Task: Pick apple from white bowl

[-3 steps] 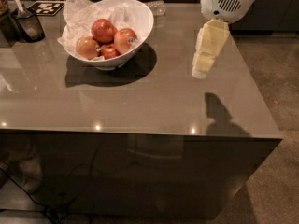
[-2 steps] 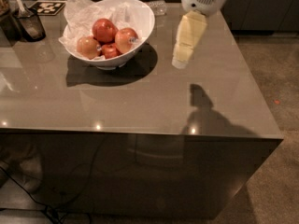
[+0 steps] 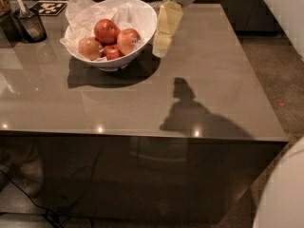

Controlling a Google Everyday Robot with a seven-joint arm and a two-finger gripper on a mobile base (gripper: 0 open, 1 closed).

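The white bowl (image 3: 146, 19), lined with crumpled white paper, stands at the back left of the grey table. It holds several apples. The apple (image 3: 127, 40), red-orange with a small pale sticker on its right side, lies at the bowl's right. A deeper red apple (image 3: 106, 30), a paler apple (image 3: 89, 48) and a small dark red apple (image 3: 112, 52) lie beside it. My gripper (image 3: 161, 46), pale yellow under a white wrist, hangs just outside the bowl's right rim, to the right of the apple and above the table.
A dark cup with a utensil (image 3: 29, 23) and a black-and-white marker tag (image 3: 50, 8) sit at the back left. The grey table (image 3: 204, 94) ends at the front and right edges. A white part of my body (image 3: 285, 194) fills the lower right corner.
My gripper has moved left across the table, from well right of the bowl to right beside its rim. The apples and bowl have not moved.
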